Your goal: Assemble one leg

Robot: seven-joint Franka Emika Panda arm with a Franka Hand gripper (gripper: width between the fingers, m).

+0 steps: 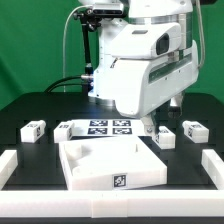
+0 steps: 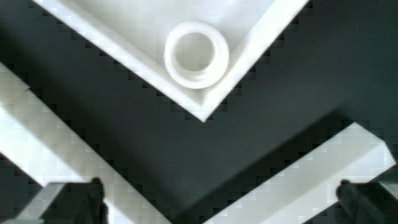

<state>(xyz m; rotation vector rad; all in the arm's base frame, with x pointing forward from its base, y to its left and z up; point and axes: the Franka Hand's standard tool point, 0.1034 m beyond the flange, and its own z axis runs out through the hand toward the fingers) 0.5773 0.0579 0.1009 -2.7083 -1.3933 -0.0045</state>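
The pincer [image 2: 214, 203], wide and empty, hangs near the panel's [image 2: 143, 25] corner hole [image 2: 196, 50]; grasping a nearby leg [image 1: 163, 137] seems next.

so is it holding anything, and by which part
Nothing. The gripper is open, only white bars and dark table between its fingers; the white panel's holed corner lies apart from them.
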